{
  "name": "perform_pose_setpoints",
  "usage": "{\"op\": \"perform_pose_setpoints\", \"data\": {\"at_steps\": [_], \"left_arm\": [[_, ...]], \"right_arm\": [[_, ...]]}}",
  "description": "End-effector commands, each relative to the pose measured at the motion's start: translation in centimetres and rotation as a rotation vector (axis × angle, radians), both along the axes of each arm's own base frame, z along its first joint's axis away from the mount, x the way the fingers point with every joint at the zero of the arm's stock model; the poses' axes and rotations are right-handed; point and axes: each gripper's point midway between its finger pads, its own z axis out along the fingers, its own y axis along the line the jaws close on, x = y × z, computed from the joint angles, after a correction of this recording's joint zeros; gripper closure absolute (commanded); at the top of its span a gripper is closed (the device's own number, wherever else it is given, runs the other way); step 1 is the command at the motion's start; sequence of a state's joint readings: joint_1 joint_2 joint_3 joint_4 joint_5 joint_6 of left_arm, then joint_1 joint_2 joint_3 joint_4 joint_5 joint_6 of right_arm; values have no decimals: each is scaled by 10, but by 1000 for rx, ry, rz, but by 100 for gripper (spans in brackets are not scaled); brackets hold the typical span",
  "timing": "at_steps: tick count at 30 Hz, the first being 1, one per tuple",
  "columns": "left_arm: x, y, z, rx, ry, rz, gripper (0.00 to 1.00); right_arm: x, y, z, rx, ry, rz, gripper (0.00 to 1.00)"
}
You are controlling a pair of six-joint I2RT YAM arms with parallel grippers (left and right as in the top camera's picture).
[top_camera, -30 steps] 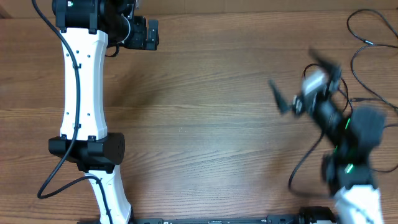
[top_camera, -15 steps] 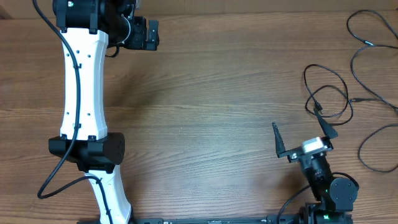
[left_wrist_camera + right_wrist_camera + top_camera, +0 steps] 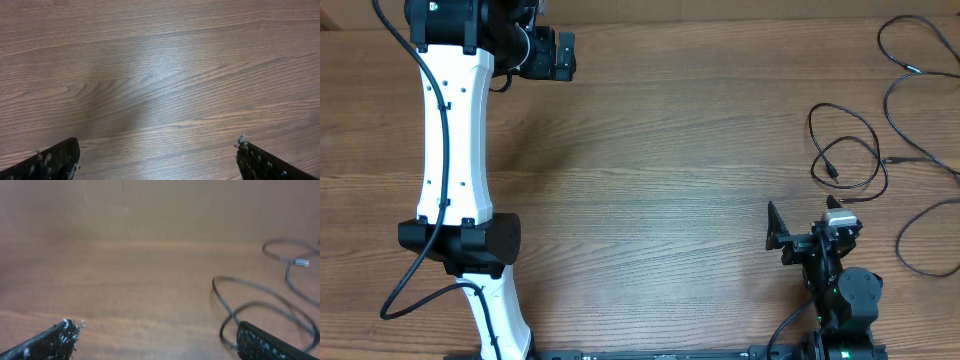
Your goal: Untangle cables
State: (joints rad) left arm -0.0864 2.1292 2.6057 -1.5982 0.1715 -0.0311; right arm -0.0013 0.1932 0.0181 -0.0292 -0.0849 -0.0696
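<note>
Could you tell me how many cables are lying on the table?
3, apparently: a looped cable right of centre, a corner cable top right, an edge cable lower right; off-frame they may join.

This is looking like a robotics lab bench: a white-and-black jointed left arm (image 3: 450, 130) and a black right arm (image 3: 840, 285) are sitting on a brown wood-grain table (image 3: 670, 150). Ahead of the right gripper (image 3: 155, 325), a plain beige wall (image 3: 150, 205) is rising beyond thin black cables (image 3: 301, 262).

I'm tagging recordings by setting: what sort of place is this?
Probably a robotics lab bench: a white-and-black robot arm at a wood-grain tabletop, with thin black cables in loose loops on it.
</note>
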Motion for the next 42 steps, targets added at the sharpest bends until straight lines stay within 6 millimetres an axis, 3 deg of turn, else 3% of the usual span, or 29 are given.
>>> {"op": "perform_pose_setpoints", "data": {"at_steps": [1, 9, 25, 28, 34, 38, 39, 42], "left_arm": [[-4, -4, 17, -16, -43, -2, 0], [-4, -4, 17, -16, -43, -2, 0], [-4, -4, 17, -16, -43, -2, 0], [-11, -6, 14, -39, -1, 17, 0], [-12, 18, 13, 69, -5, 131, 0], [-24, 5, 49, 137, -126, 67, 0], [-27, 2, 65, 168, -188, 53, 0], [-28, -22, 138, 176, -482, -10, 0]], "right_arm": [[-2, -4, -16, 39, 60, -27, 0], [-2, 0, -34, 48, 140, -10, 0], [-2, 0, -34, 48, 140, -10, 0], [-2, 0, -34, 48, 140, -10, 0], [-2, 0, -34, 48, 140, -10, 0], [-2, 0, -34, 48, 140, -10, 0], [-2, 0, -34, 48, 140, -10, 0], [-2, 0, -34, 48, 140, -10, 0]]}}
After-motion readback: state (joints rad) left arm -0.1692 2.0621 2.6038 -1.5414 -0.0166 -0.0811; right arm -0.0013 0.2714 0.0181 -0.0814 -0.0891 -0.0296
